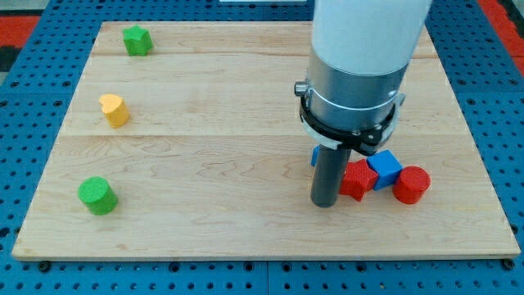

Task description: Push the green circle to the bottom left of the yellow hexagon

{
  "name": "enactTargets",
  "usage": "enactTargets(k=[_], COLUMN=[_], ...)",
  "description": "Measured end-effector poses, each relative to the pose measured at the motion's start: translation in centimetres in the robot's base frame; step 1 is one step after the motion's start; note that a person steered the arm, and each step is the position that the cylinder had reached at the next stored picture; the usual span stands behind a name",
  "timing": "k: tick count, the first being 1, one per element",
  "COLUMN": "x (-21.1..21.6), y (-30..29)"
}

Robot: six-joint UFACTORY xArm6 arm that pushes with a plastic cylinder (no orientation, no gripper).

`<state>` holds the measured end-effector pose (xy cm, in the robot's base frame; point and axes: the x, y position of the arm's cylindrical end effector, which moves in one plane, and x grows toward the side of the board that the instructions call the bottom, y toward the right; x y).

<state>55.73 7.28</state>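
Observation:
The green circle (98, 196) is a round green block at the view's lower left of the wooden board (205, 139). The yellow block (115, 110), of a rounded shape rather than a clear hexagon, lies above it near the left edge. My tip (324, 202) rests on the board at the lower right of centre, far to the right of both. It stands just left of a red block (356, 180).
A green star-like block (137, 40) sits at the top left. By my tip lies a cluster: a blue cube (384, 168), a red cylinder (411, 184), and a blue block (315, 156) mostly hidden behind the rod.

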Motion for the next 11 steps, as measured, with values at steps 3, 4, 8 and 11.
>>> enactTargets(k=[3,4,8,11], x=[5.3,1.3,2.9,1.4], y=[-27.2,-32.8,-19.5,-7.9])
